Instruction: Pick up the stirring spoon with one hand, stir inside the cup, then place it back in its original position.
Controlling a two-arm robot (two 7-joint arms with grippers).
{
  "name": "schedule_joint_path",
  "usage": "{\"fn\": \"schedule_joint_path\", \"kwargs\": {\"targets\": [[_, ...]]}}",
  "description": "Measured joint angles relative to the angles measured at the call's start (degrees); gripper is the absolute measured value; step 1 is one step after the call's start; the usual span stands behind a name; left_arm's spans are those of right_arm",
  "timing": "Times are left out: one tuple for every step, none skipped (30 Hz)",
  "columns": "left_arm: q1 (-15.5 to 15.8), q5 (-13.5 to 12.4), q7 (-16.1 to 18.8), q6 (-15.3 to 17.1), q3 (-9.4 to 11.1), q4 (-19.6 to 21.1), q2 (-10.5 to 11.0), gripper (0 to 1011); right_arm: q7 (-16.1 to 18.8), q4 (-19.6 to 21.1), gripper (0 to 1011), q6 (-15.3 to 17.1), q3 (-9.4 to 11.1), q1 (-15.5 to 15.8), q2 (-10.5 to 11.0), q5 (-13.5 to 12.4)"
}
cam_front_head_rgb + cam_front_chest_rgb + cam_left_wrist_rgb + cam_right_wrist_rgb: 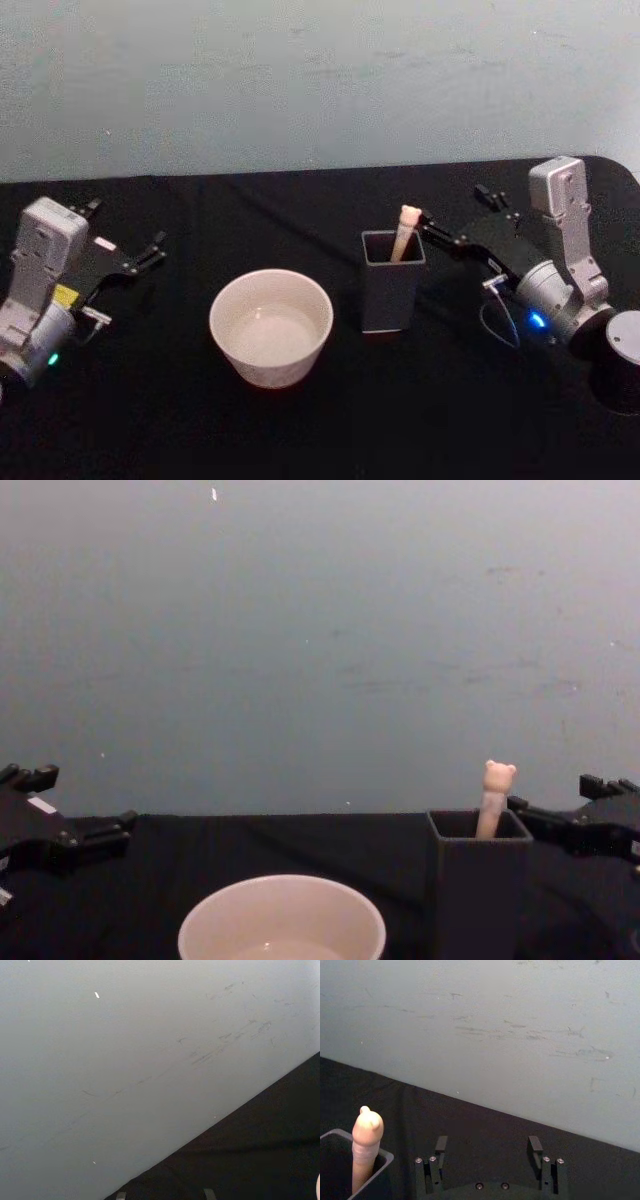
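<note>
Standing in the holder (391,280), the stirring spoon (405,232) hides its bowl beside the spread-fingered right gripper (462,218).

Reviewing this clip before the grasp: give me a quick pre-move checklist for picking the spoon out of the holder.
1. Stirring spoon standing in the dark holder, bear head above the rim: ok.
2. Right gripper open, nothing between its fingers: ok.
3. Right gripper lined up on the handle: not ok, the spoon sits off to one side of it.
4. Cup upright beside the holder, apart from it: ok.
5. Left gripper out at the table's left, away from the cup: ok.
6. Spoon bowl free inside the holder: cannot tell, hidden.
</note>
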State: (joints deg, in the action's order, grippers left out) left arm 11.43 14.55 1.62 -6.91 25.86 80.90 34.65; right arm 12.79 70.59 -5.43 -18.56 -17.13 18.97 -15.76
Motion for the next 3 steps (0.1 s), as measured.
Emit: {"fn": "schedule_joint_path", "kwargs": {"targets": [[0.00,0.00,0.00,0.00,0.00,0.00,0.00,1001,0.00,0.00,1002,0.00,0.00,0.00,0.00,0.00],[0.00,0.00,0.00,0.00,0.00,0.00,0.00,1001,0.00,0.00,1002,0.00,0.00,0.00,0.00,0.00],[0.00,0.00,0.00,0.00,0.00,0.00,0.00,1001,0.00,0.00,1002,0.00,0.00,0.00,0.00,0.00]]}}
